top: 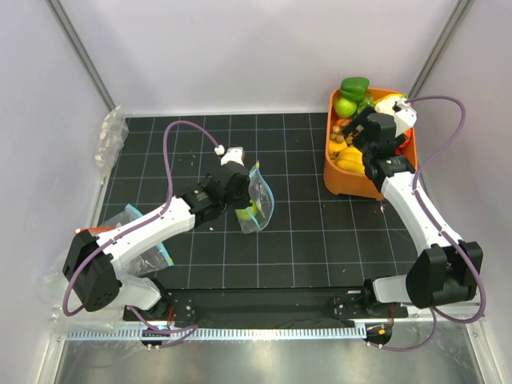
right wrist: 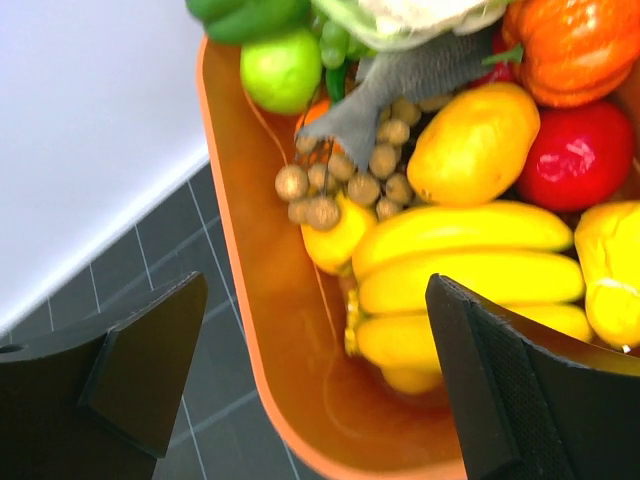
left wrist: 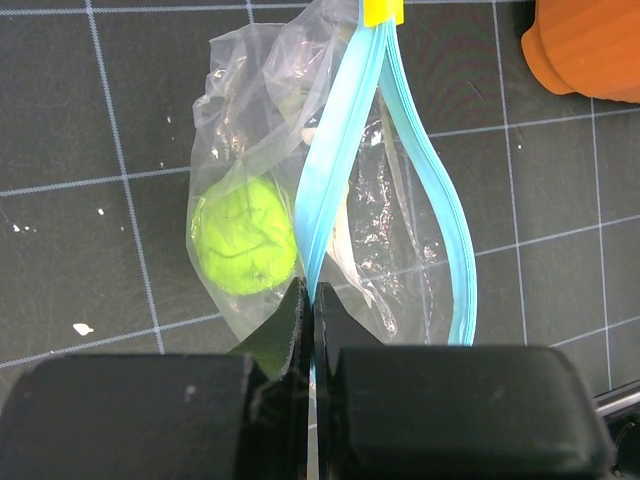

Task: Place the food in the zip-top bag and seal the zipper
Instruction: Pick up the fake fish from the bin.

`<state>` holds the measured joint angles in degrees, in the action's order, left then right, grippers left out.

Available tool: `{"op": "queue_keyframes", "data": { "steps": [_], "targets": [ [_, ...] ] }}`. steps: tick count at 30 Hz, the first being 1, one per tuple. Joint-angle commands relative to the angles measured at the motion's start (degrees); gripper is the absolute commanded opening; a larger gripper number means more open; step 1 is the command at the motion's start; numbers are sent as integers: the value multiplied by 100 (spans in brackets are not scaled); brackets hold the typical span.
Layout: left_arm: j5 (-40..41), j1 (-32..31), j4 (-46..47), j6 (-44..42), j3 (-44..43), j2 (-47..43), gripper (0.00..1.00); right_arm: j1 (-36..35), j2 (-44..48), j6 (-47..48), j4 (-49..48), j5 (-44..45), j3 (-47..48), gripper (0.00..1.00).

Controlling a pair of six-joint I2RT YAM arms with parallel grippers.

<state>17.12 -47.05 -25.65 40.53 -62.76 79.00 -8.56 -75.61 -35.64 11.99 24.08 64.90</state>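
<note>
On the black grid mat [top: 320,240], the left gripper [left wrist: 309,305] is seen near the middle. Its jaws are pressed tight together on the teal-blue zipper [left wrist: 345,130] of the zip-top bag [left wrist: 235,120]. Past the jaws the two blue sides of the zipper are spread apart, so the mouth is open there. They are joined again at a small yellow tab [left wrist: 383,12] at the far end. The round lime-green fruit [left wrist: 245,235] is seen inside the bag, low against one clear wall. Farther back on the right, the right gripper [right wrist: 315,285] is held over the orange tub [right wrist: 270,330] with its jaws wide apart. The oval orange-yellow fruit [right wrist: 475,140] is found in the tub, just beside the bananas [right wrist: 460,240] and a red fruit [right wrist: 575,155]. A cauliflower [right wrist: 420,15] and a green pepper [right wrist: 245,15] are piled at the far end.
</note>
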Motion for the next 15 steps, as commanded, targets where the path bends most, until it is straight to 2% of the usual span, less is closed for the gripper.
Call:
{"op": "queue_keyframes", "data": {
  "steps": [1,9,15],
  "targets": [
    [-69,29,60,34,-131,-43,0,205,-155,-444,-372,9,444,100],
    [-95,20,78,51,-131,-43,0,258,-1156,82,-91,378,1191,100],
    [-280,29,130,43,-70,-271,1,267,-1719,1471,295,624,1770,99]
  ]
}}
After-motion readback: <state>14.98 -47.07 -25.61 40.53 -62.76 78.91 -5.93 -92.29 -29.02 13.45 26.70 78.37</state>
